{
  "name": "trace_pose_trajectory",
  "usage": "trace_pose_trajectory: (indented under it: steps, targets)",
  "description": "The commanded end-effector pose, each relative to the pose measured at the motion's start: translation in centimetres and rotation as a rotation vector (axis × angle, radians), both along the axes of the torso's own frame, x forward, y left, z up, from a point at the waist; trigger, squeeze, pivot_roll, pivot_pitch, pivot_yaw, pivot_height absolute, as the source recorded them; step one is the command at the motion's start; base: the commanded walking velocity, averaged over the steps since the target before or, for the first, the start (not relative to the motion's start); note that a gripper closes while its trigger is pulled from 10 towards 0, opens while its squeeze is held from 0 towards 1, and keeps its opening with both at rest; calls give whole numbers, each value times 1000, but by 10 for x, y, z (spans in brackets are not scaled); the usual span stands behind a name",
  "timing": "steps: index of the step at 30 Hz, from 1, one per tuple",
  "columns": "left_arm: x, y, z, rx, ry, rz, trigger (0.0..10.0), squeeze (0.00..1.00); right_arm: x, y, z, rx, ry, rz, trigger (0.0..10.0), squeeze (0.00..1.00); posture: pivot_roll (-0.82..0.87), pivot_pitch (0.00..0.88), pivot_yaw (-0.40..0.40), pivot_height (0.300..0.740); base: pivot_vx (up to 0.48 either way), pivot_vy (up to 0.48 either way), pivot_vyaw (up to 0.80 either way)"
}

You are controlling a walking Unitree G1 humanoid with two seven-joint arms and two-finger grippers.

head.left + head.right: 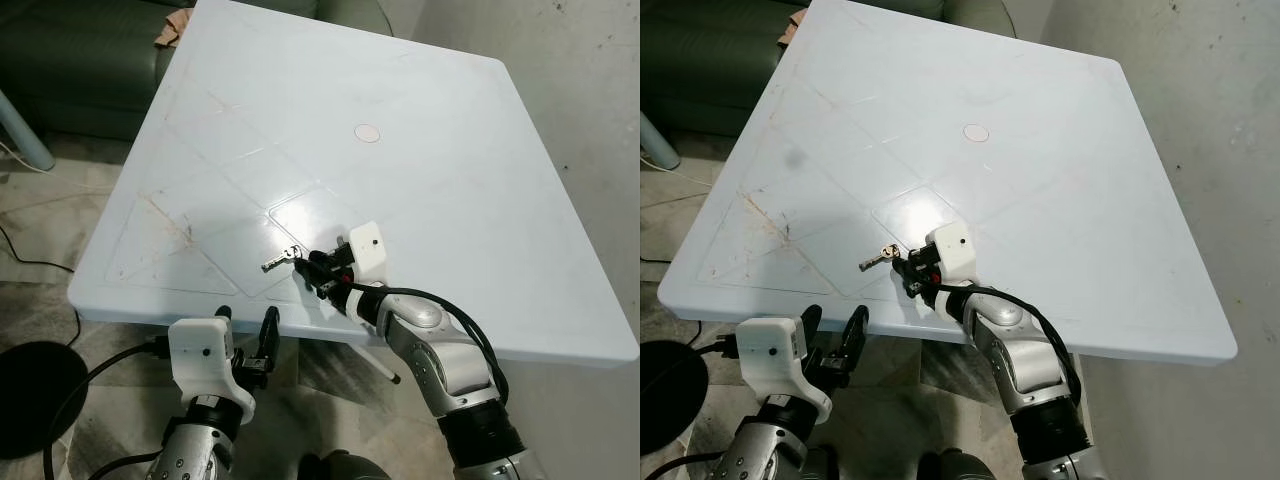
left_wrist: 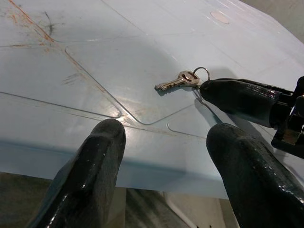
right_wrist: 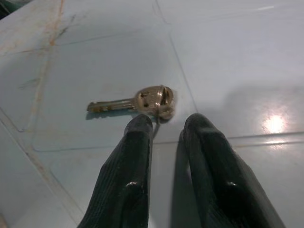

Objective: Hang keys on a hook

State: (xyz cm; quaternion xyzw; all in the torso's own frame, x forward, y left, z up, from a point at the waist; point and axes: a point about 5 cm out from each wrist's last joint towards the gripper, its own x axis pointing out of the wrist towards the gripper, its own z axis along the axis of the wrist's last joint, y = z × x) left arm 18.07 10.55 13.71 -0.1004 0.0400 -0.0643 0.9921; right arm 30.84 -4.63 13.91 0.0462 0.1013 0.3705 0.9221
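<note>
Where keys (image 3: 142, 101) lie, right end effector (image 3: 167, 124) tips touch

Even, fairly bright light falls across the pale blue table (image 1: 420, 170), and the head views are sharp throughout. A small white glare spot sits on the tabletop in the right wrist view — soft shadows trail the black fingers (image 3: 209, 156) and the keys (image 3: 142, 102). Nearest fingers (image 2: 95, 166) blur slightly — close to the lens.
</note>
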Motion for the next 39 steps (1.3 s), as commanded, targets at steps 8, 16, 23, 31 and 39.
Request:
trace_pose_trajectory:
  steps: [8, 16, 23, 31, 39]
  targets:
    - [-2, -2, 2, -21, 1, 7, 10000, 0, -4, 5, 4, 21, 11, 7, 10000, 0, 64, 209, -193, 724, 0, 0, 0]
    - [-2, -3, 2, -25, 0, 7, 10000, 0, -3, 8, 4, 4, 7, -28, 10000, 0, 65, 210, -197, 724, 0, 0, 0]
    - [-2, -3, 2, -27, 1, 8, 10000, 0, -2, 11, 4, -3, 10, -69, 10000, 0, 64, 211, -199, 724, 0, 0, 0]
    - [-2, -4, 2, -31, 2, 8, 10000, 0, 0, 10, 5, 2, 8, -102, 10000, 0, 64, 211, -198, 724, 0, 0, 0]
    - [-2, -4, 2, -30, 2, 7, 10000, 0, 2, 9, 7, 9, -4, -139, 0, 0, 63, 212, -198, 724, 0, 0, 0]
